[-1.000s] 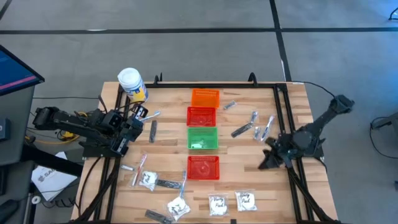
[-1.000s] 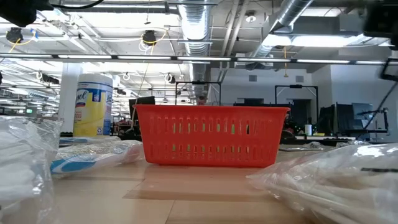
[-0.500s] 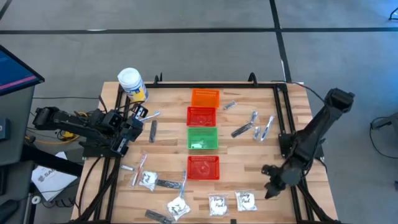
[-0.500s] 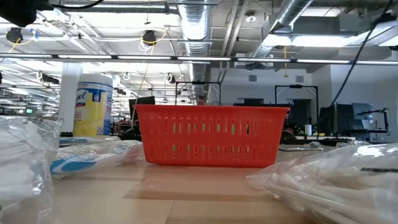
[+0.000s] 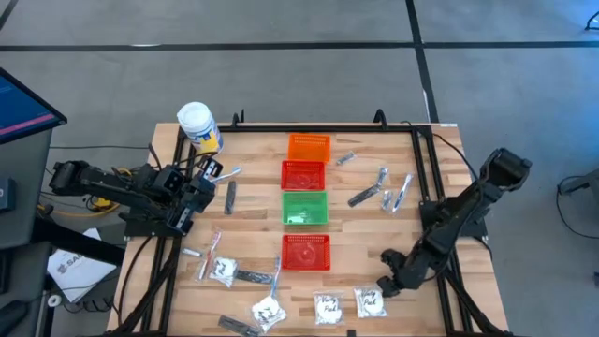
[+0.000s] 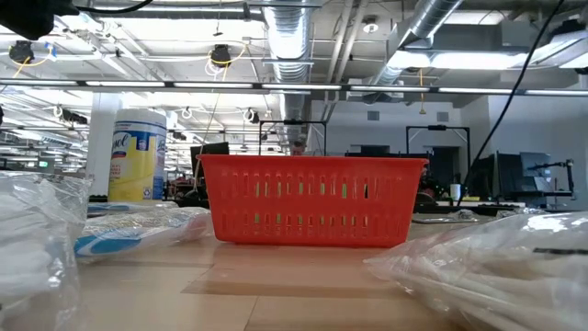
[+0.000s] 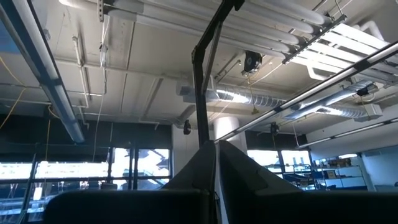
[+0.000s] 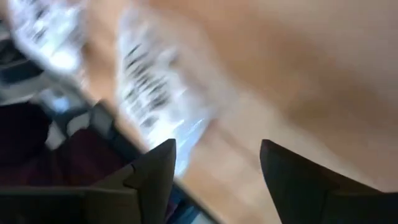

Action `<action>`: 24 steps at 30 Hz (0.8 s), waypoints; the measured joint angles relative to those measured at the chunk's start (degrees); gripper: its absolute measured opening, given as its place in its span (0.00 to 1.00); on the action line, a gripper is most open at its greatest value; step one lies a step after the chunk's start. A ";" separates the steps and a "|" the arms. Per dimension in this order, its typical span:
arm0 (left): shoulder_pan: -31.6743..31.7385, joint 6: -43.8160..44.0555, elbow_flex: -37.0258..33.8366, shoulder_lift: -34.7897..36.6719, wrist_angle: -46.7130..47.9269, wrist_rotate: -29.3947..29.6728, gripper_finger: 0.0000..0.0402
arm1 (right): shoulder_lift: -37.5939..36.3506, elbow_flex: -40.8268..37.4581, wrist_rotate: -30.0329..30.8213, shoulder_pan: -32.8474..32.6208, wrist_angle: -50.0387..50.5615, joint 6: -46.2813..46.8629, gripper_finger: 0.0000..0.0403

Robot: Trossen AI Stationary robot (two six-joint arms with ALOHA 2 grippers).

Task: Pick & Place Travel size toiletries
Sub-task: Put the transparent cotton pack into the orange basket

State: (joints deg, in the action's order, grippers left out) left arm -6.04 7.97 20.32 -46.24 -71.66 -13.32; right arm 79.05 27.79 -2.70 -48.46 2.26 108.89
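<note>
The right claw (image 5: 386, 284), fingers spread and empty, hangs at the lower right of the desk (image 5: 440, 168) just beside a clear sachet (image 5: 371, 300) with white contents and dark print. More toiletries lie along the lower edge; the left claw (image 5: 201, 192), shut and empty, waits at the left

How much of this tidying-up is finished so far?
Barely begun. Only the green basket seems to hold an item. In hand: the right gripper, open, hangs by a sachet at the front edge. Left: nearly everything, including sachets, toothbrushes and tubes. The left gripper waits.

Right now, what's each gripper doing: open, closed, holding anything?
Left gripper: shut, holding nothing, parked at the table's left edge.
Right gripper: open, empty, over a clear sachet.
</note>
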 joint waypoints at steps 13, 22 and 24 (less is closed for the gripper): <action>-0.04 1.15 0.00 -0.01 0.00 -0.01 0.03 | 1.34 0.00 2.76 4.40 0.48 -8.98 0.53; -0.04 1.33 0.00 0.00 0.00 -0.01 0.03 | 3.38 0.07 2.47 3.90 -2.10 -9.01 0.52; -0.04 1.33 0.00 0.00 0.00 0.00 0.03 | 3.41 0.07 2.42 3.90 -2.06 -9.01 0.50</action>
State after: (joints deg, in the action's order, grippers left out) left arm -6.09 9.30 20.32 -46.24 -71.65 -13.33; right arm 82.46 27.86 -0.28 -44.56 0.20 99.88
